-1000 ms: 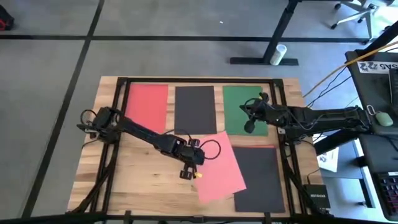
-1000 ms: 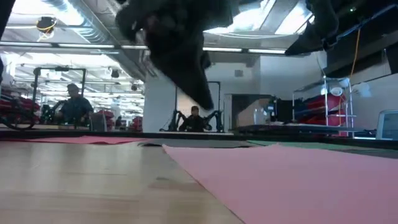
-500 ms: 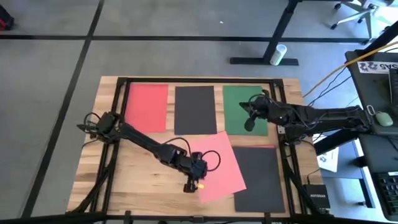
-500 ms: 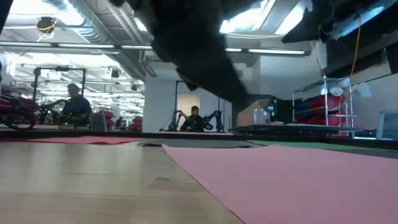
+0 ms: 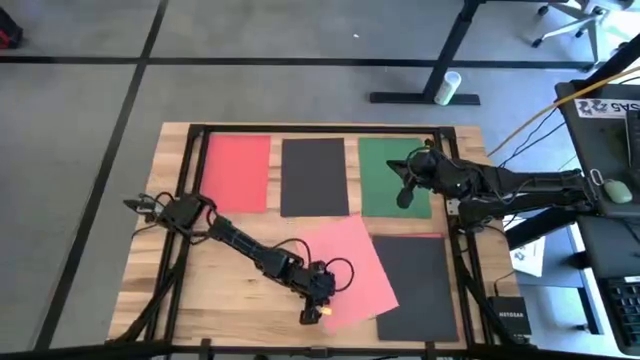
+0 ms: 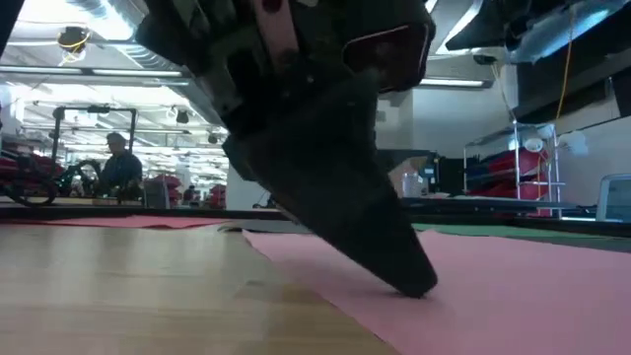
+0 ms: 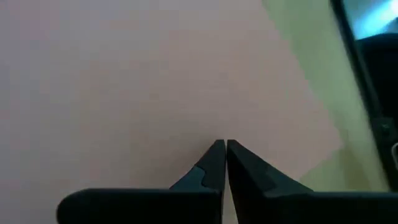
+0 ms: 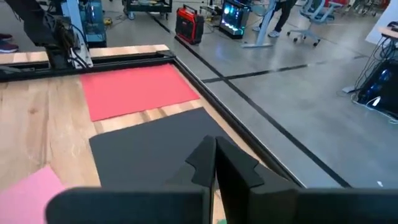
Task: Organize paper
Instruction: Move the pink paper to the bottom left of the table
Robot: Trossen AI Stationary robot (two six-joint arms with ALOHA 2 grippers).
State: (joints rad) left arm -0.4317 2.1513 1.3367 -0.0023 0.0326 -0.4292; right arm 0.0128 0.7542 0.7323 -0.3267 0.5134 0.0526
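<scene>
Six sheets of paper lie flat on the wooden table: red [image 5: 237, 172], black [image 5: 314, 177] and green [image 5: 385, 170] in a row along the far side, a second black sheet [image 5: 415, 285] at the near right with a reddish one mostly hidden under it, and a pink sheet [image 5: 350, 262] lying askew over that black sheet's left edge. My left gripper [image 5: 318, 303] is shut, its tips down on the pink sheet [image 7: 155, 74] near that sheet's near-left corner. My right gripper [image 5: 403, 196] is shut and hangs above the green sheet's right half, touching nothing; its wrist view looks over the far black sheet [image 8: 155, 146] and the red one [image 8: 140, 90]. My left gripper presses its shut fingertips [image 6: 419, 284] down on the pink sheet's top face [image 7: 224, 134], close to its near-left corner. The fingers slant down from above. The sheet lies flat on the table under them.
A black metal frame runs round the tabletop, with rails on the left [image 5: 185, 215] and right [image 5: 455, 215] where the arms are mounted. Bare wood [image 5: 225, 290] lies left of the pink sheet. A small box [image 5: 508, 318] sits off the near right corner.
My left gripper has gone toward the table's near edge and down, from above the pink sheet's left edge until its shut tips rest on the sheet near the near-left corner.
</scene>
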